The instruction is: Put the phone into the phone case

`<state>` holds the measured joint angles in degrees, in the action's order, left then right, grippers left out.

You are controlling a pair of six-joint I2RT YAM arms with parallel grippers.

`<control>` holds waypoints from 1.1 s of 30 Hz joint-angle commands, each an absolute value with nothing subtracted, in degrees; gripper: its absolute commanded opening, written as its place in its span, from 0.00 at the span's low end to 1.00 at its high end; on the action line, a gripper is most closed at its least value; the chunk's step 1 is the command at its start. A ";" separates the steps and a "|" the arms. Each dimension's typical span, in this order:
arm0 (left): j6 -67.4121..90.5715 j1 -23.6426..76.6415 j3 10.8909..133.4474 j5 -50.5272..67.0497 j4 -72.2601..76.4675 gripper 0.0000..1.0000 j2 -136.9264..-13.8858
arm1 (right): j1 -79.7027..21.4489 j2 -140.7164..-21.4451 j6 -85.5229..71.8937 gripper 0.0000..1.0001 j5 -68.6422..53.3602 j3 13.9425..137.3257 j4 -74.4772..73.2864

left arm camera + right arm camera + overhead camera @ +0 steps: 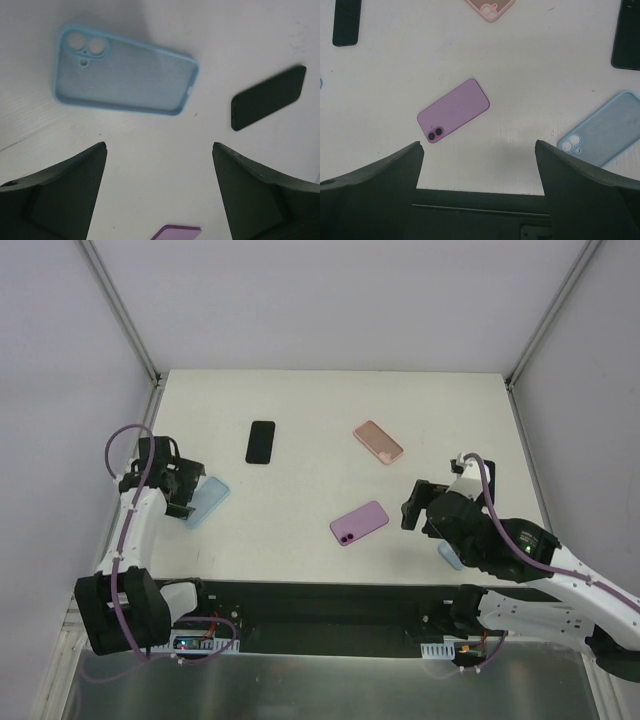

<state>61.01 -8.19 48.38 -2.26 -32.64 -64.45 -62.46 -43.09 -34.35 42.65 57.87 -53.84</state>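
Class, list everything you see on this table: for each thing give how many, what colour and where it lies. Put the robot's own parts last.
purple phone: one, purple, camera side up, middle of the table towards the near edge.
blue cases: two, light blue; one at the left, just ahead of the left arm's tip; one at the near right, mostly hidden under the right arm from above.
pink case: one, pink, right of centre, farther back.
black slabs: two, black; one left of centre, farther back; one at the right; phone or case, cannot tell.
table: one, white.
left fingers: two, dark, spread, empty.
right fingers: two, dark, spread, empty.
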 commanded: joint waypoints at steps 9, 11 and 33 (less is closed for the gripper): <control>96.76 -12.57 38.76 -5.18 -36.30 0.78 -64.51 | -62.49 -40.34 -35.95 0.96 43.95 59.07 -57.48; 98.17 -12.48 39.46 -6.06 -36.39 0.78 -66.35 | -62.58 -40.08 -35.86 0.96 43.86 58.71 -57.13; 105.91 -12.57 38.76 -5.63 -36.12 0.45 -82.35 | -62.58 -38.15 -39.37 0.96 43.15 59.85 -60.73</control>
<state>104.60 -12.47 39.62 -4.21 -37.23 -78.98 -62.46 -38.96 -37.52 42.61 57.93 -58.76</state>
